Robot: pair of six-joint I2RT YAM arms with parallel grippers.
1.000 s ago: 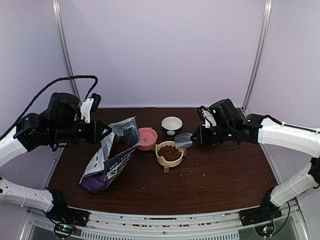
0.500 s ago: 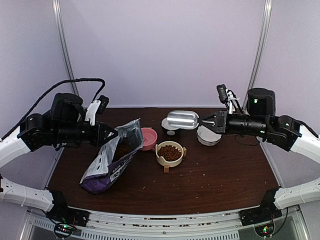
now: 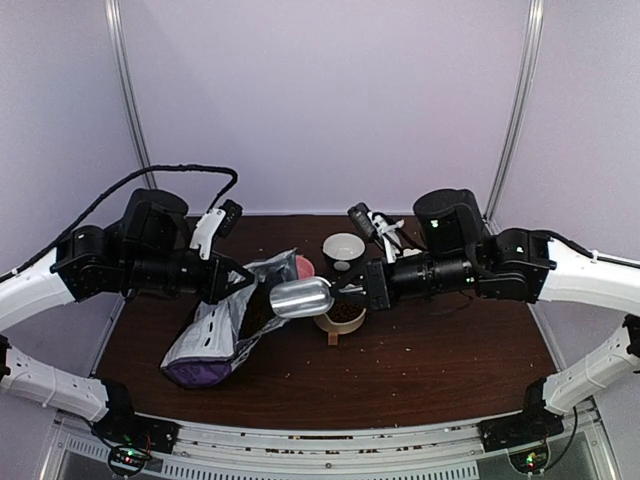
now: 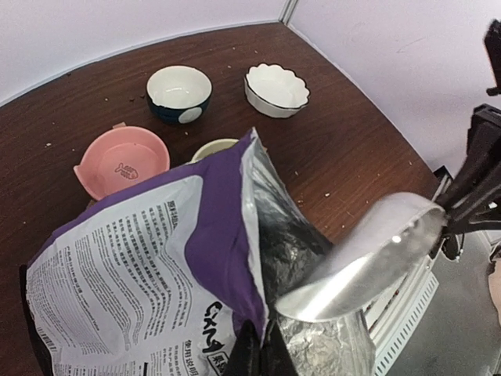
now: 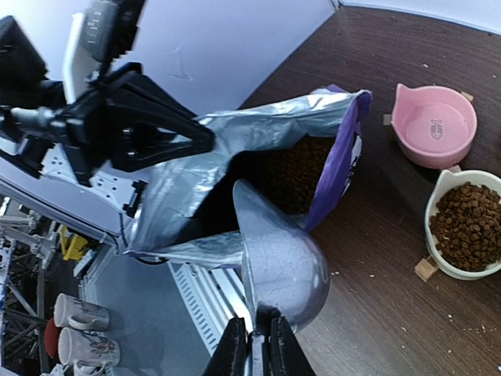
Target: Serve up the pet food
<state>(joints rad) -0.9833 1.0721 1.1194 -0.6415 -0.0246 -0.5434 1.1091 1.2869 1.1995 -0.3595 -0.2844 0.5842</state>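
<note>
The pet food [image 5: 468, 225] fills a cream bowl [image 5: 440, 197] and more kibble [image 5: 293, 174] lies inside the open purple-and-white bag [image 3: 215, 330]. My left gripper [image 4: 262, 354] is shut on the bag's mouth edge [image 4: 254, 235], holding it open. My right gripper [image 5: 258, 345] is shut on the handle of a silver scoop [image 5: 278, 254]. The scoop [image 3: 300, 297] hangs at the bag's mouth, its back toward the right wrist camera, so its contents are hidden. The cream bowl [image 3: 345, 318] sits partly under the right arm.
A pink bowl [image 4: 121, 160], a dark bowl with white inside [image 4: 178, 92] and a white scalloped bowl [image 4: 276, 88] stand behind the bag. Crumbs of kibble dot the brown table [image 3: 430, 350]. The front rail [image 3: 330, 440] lies near.
My right arm has swung the scoop left from above the far bowls up to the bag's mouth. My left gripper has tilted the bag's mouth toward it.
</note>
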